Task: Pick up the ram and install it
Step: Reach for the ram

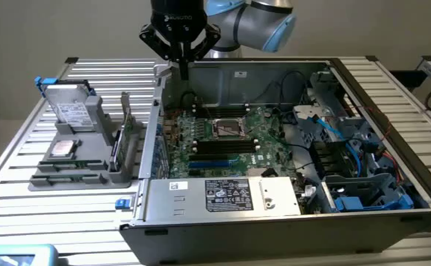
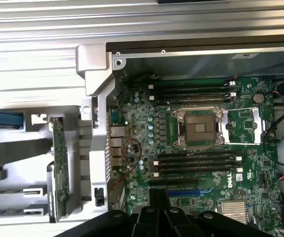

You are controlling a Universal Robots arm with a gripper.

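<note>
My jaws are pressed together and pinch nothing. They hang over the back corner of the case (image 1: pixel 156 94), just above its side wall. Right beneath me sits the board (image 1: pixel 193 130) with its empty slots (image 1: pixel 224 145). Past that wall, out on the bench (image 1: pixel 16 188), stands a grey holder (image 1: pixel 82 180), and its upright card (image 1: pixel 125 119) is the thing on it closest to me. The ram (image 1: pixel 71 164) lies beyond the card, low at the holder's end farthest from me. It sits on edge, its long axis roughly square to the case wall. From me it is outward and down.
</note>
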